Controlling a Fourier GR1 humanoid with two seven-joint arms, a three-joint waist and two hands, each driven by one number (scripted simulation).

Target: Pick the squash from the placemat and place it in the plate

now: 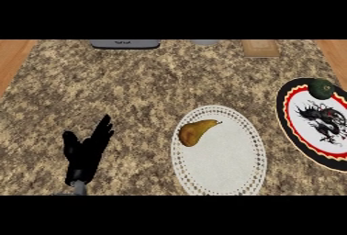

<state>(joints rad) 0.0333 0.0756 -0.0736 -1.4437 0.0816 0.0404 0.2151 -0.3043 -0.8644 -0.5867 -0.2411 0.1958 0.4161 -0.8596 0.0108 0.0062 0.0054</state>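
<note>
At the lower left of the frame, one black robot hand (85,148) is rising from the bottom edge on a short grey forearm. This is the left robot hand; its fingers are pointing to the upper right and spreading slightly, with the thumb sticking out to the left, so it is standing open and holding nothing. It is resting over bare worktop (122,87), a speckled brown and beige granite surface that is filling most of the view. The right robot hand is not showing anywhere.

To the right of that hand, in the lower middle of the frame, a white round placemat (227,163) with a lacy dotted rim is lying flat. A yellow-brown, pear-shaped squash (194,132) is lying on the placemat's upper left part, its narrow stem end pointing to the upper right.

Further right, partly cut off by the right edge, a plate (293,120) is sitting with a black rim, a red ring and a white centre carrying a black dragon design. A small dark green round item (322,88) is sitting on the plate's upper rim.

Along the top edge, a grey object (126,44), a small pale one and a tan block (261,47) are showing only in part.
</note>
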